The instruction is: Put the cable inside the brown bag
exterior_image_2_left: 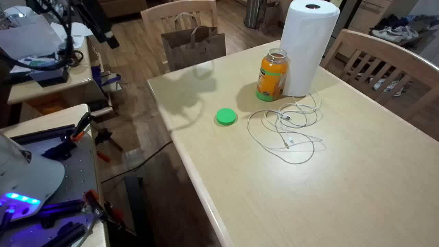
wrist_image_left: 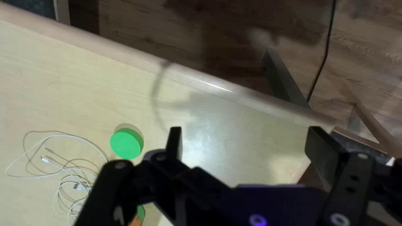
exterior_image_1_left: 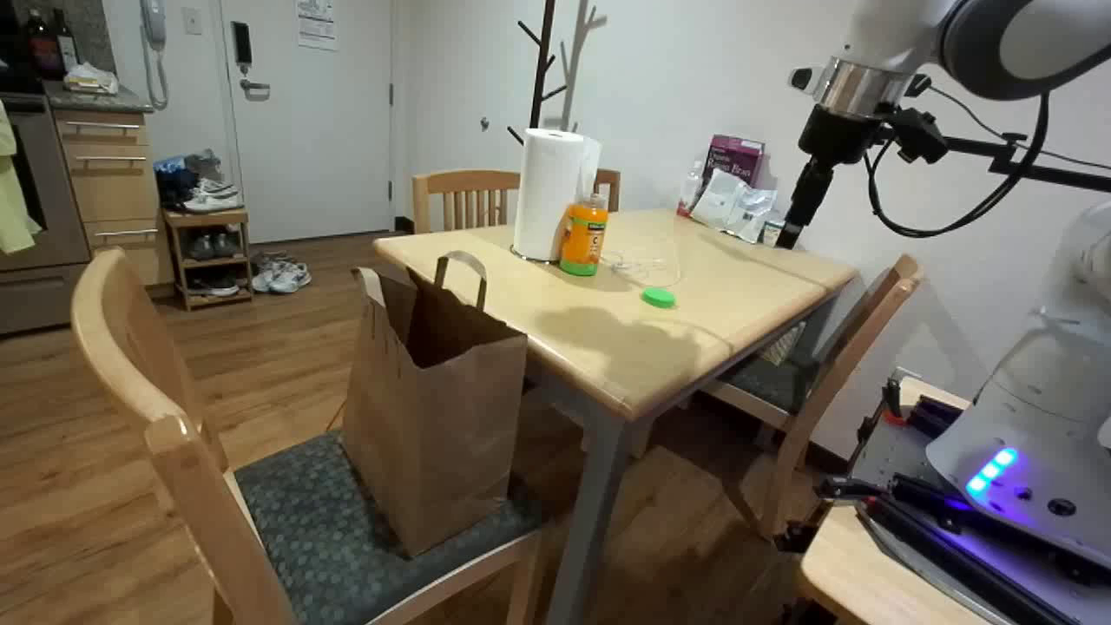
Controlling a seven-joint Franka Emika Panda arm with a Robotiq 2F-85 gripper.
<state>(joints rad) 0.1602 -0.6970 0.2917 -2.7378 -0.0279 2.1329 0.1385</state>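
A thin white cable lies in loose loops on the table; it shows in both exterior views (exterior_image_1_left: 638,263) (exterior_image_2_left: 285,117) and at the lower left of the wrist view (wrist_image_left: 80,187), where the gripper hides part of it. The brown paper bag (exterior_image_1_left: 434,443) stands upright with its top open on a chair at the table's edge; it also shows in an exterior view (exterior_image_2_left: 185,49), partly hidden by the table. My gripper (wrist_image_left: 243,135) is open and empty, high above the table's edge. It shows side-on in both exterior views (exterior_image_1_left: 788,236) (exterior_image_2_left: 113,42). The bag is outside the wrist view.
An orange bottle (exterior_image_2_left: 272,77) without a lid and a paper towel roll (exterior_image_2_left: 305,48) stand beside the cable on the table (exterior_image_2_left: 308,206). A green lid (exterior_image_2_left: 226,116) lies near. Pouches (exterior_image_1_left: 733,207) and a purple box (exterior_image_1_left: 736,159) stand by the wall. Chairs surround the table.
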